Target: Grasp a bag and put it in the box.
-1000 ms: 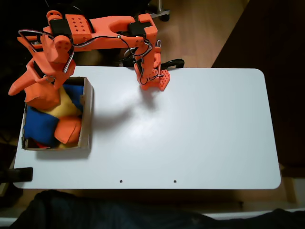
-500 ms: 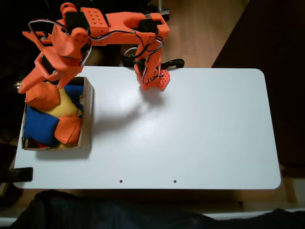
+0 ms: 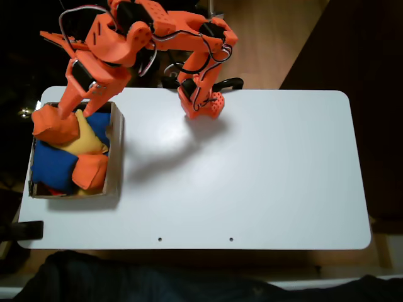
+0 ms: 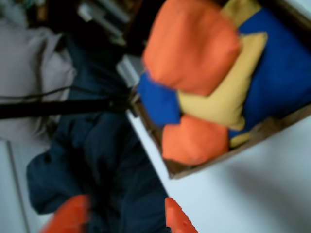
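The gripper [image 4: 121,213] stood open and empty: in the wrist view its two orange fingertips [image 4: 177,218] showed at the bottom edge with a clear gap between them and nothing in it. Ahead of the fingertips in that view lay the cardboard box [image 4: 204,167], crowded with beanbags. The orange bag [image 3: 55,124] sat below the gripper in the fixed view, perched on top of the pile at the box's far left corner, resting partly on the yellow bag [image 3: 88,141] and seeming to overhang the wall there. A second orange bag [image 3: 91,171] lay lower in the box against its right wall, with blue bags [image 3: 55,165] beneath and beside it. The likeliest trouble was that the top bag was not truly settled: heaped high on soft, rounded bags at the rim, it could roll or slide outward over the low wall and off the table's edge. The arm [image 3: 119,44] hung close above that corner, so a fingertip brushing the bag as it pulled away could tip it out. Whether the bag touched the gripper in the fixed view could not be told
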